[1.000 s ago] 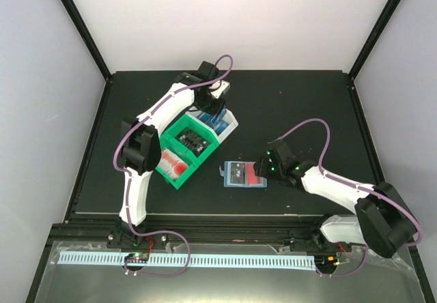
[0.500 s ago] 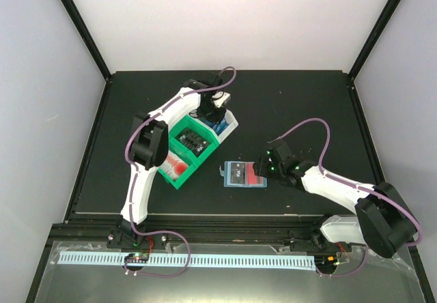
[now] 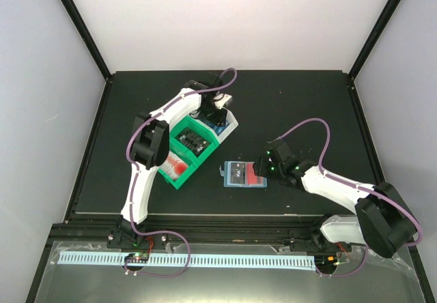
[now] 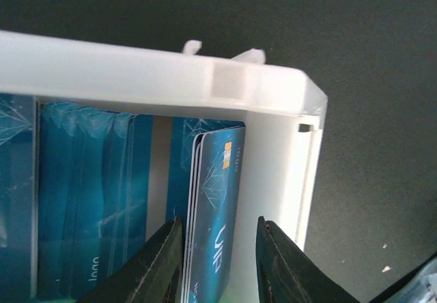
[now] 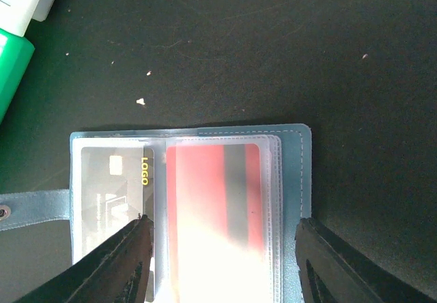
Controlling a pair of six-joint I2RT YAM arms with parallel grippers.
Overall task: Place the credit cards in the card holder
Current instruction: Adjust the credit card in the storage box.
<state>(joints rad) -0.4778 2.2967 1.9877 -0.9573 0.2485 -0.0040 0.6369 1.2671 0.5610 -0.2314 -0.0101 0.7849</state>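
The teal card holder (image 3: 243, 175) lies open on the black table, snap tab (image 5: 27, 206) to the left. Its clear sleeves show a black card (image 5: 113, 194) on the left page and a red-and-white card (image 5: 212, 207) on the right page. My right gripper (image 5: 222, 265) hangs open over the right page, one finger on each side of the red card's sleeve. Blue credit cards (image 4: 215, 207) stand on edge in the white bin (image 4: 171, 78). My left gripper (image 4: 218, 265) is open and lowered into that bin, its fingers (image 4: 160, 262) straddling the end stack of blue cards.
A green bin (image 3: 186, 146) next to the white bin (image 3: 231, 120) holds black cards at its far end and red-and-white ones (image 3: 174, 166) at its near end. More blue cards (image 4: 89, 194) fill the rest of the white bin. The left arm arches over both bins.
The left gripper has dropped lower into the white bin, around the blue cards. The right arm and the card holder have not moved.
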